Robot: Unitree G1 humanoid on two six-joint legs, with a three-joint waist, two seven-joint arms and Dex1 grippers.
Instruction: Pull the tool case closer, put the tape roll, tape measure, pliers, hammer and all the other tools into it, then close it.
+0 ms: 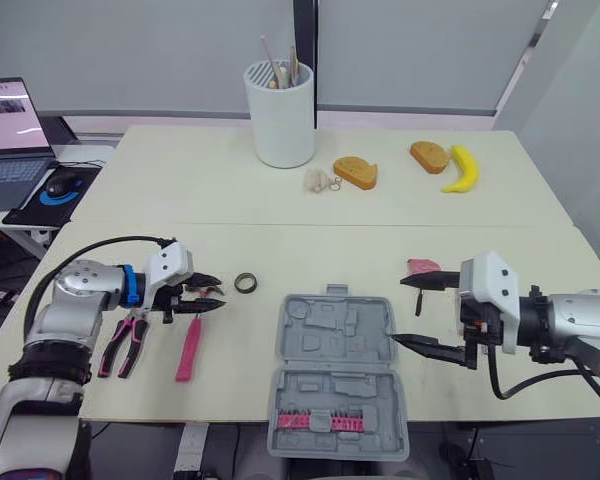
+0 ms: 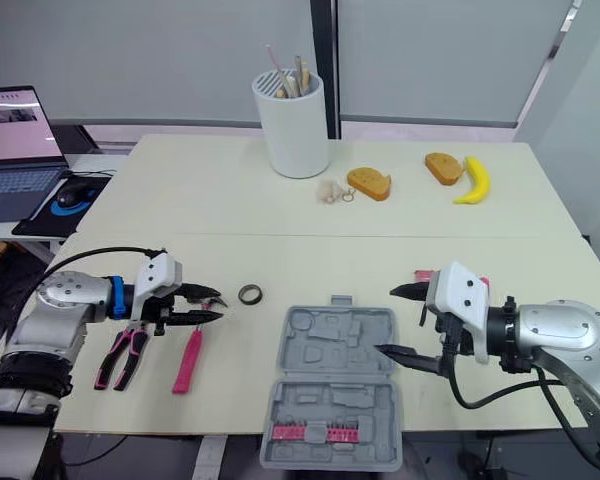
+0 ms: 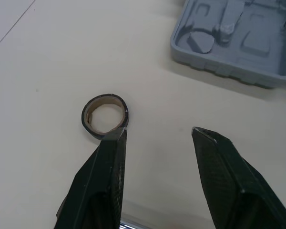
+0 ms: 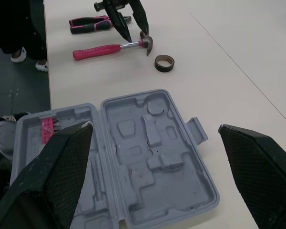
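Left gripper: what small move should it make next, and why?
Probably ease the left gripper forward and down until its open fingers straddle the tape roll. The roll lies on the table just ahead of the fingertips, ungrasped, and the tool case lies open nearby.

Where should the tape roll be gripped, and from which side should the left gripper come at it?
Probably across its outer rim, from above. The tape roll lies flat on the table, hole up, a low thin ring, so a sideways approach finds little wall. The left gripper, just beside it, already has its jaws open.
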